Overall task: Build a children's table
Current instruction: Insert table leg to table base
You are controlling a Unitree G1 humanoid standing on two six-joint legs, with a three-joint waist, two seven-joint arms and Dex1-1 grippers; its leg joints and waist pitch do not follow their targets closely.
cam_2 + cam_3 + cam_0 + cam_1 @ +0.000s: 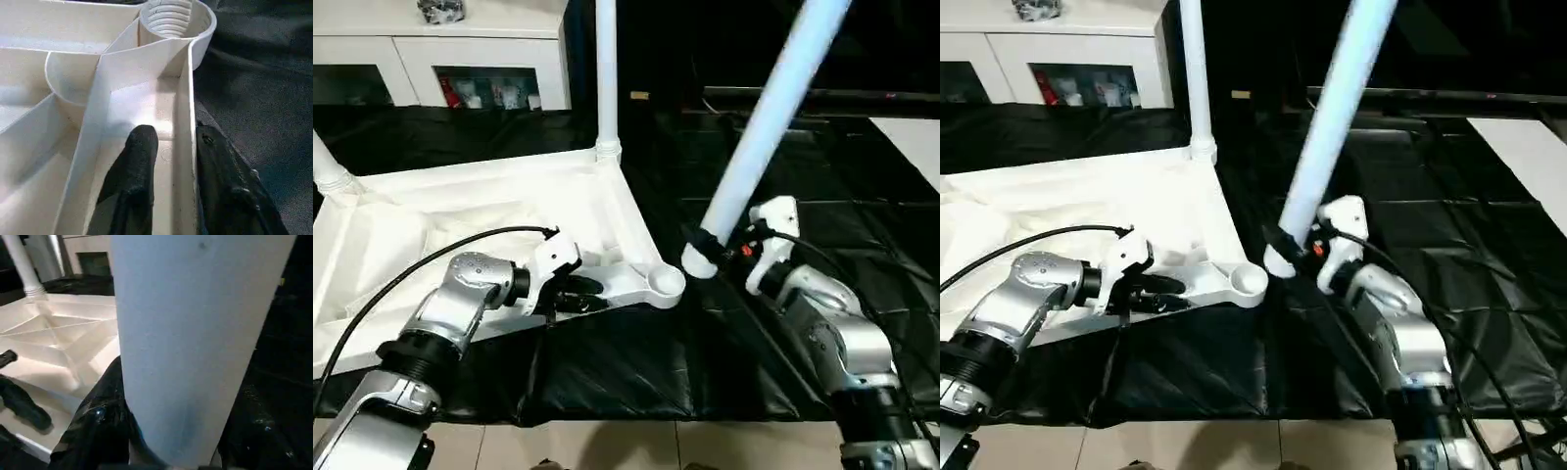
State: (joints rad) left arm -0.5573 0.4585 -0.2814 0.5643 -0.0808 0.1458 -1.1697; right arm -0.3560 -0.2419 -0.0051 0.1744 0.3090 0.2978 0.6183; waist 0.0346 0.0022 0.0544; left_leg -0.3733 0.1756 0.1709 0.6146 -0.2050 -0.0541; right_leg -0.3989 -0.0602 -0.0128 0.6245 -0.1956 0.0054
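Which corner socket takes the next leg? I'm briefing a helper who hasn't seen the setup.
On the black-covered work table lies the white table top, ribbed underside up. Follow its near edge to the corner toward the right gripper. That empty socket is an open round cup, unlike the far corners with upright legs.

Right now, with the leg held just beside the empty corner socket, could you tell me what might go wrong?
1. The leg in the right claw is tilted, its lower end beside the empty corner socket, not over it; pushed in at that angle, it may jam.
2. The left claw straddles only the thin side wall of the tabletop near that socket; the top could shift under pressure.
3. The swinging leg could knock the upright leg.
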